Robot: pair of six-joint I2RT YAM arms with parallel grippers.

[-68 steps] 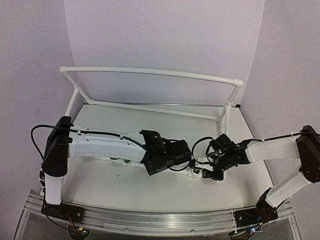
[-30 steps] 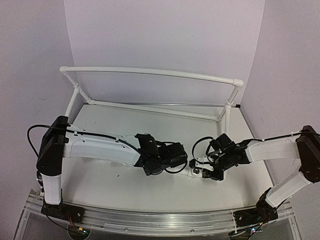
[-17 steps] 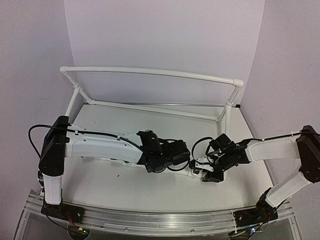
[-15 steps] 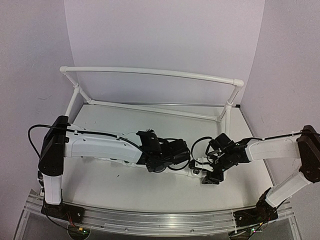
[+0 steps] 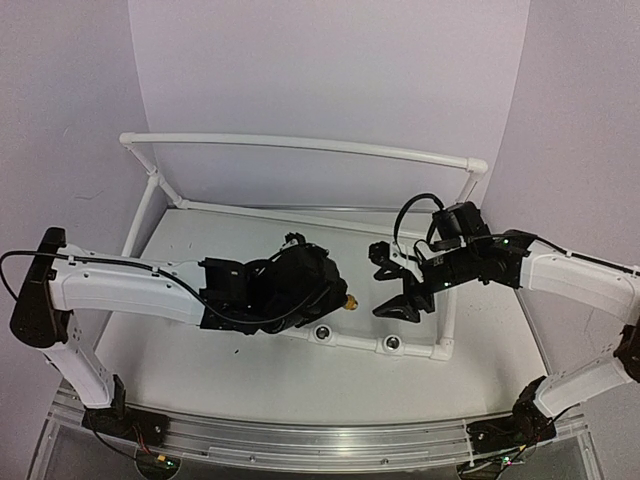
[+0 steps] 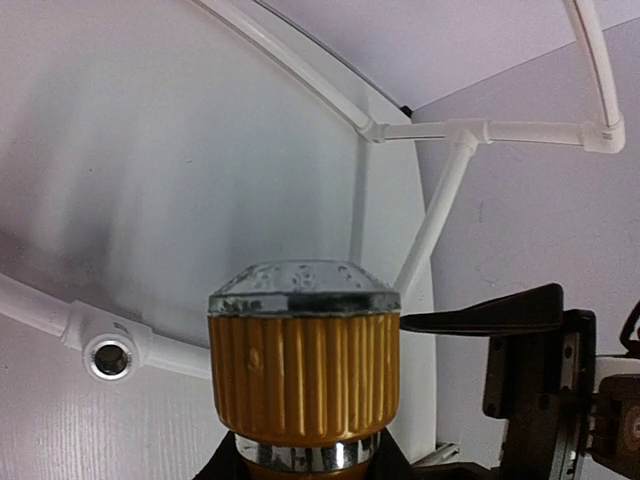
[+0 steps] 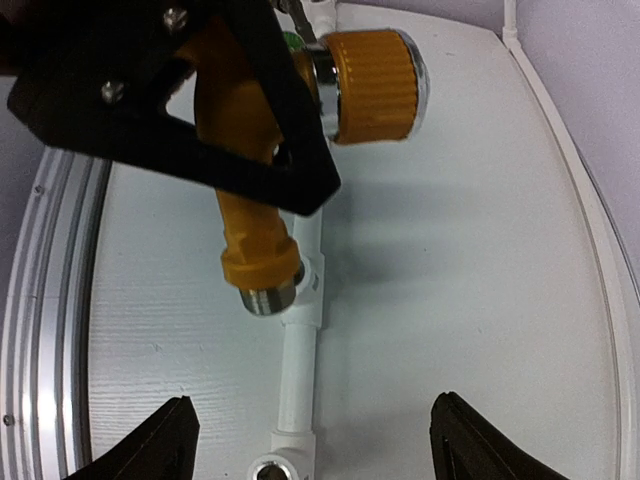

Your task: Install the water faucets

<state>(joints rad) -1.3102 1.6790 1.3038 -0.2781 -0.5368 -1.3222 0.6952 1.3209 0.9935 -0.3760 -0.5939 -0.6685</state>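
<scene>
In the overhead view, a white pipe frame [image 5: 300,143] is seen standing on a white counter [image 5: 230,375]. Its back rail runs across the upper middle of the frame and its front run lies low across the centre, where two round sockets [image 5: 392,343] face upward. The left end effector [image 5: 330,292] is reached in from the lower left to the centre of the frame and is clamped around a brass-gold faucet [image 5: 349,300], of which only the gold tip shows past the black fingers. In the left wrist view the faucet's ribbed gold knob with a clear, silvery cap fills the lower centre, and one open pipe socket is seen at the left edge below it. In the right wrist view the faucet is held at the upper centre, knob pointing right and body angled down. Its silver-ringed lower end is held in the air near the front pipe, not over a T fitting [image 7: 310,285]. The right end effector [image 5: 390,282] is seen at the centre right of the overhead view, just beside the faucet, its fingertips [image 7: 160,445] spread wide at the bottom corners of its own view with nothing gripped between them.
</scene>
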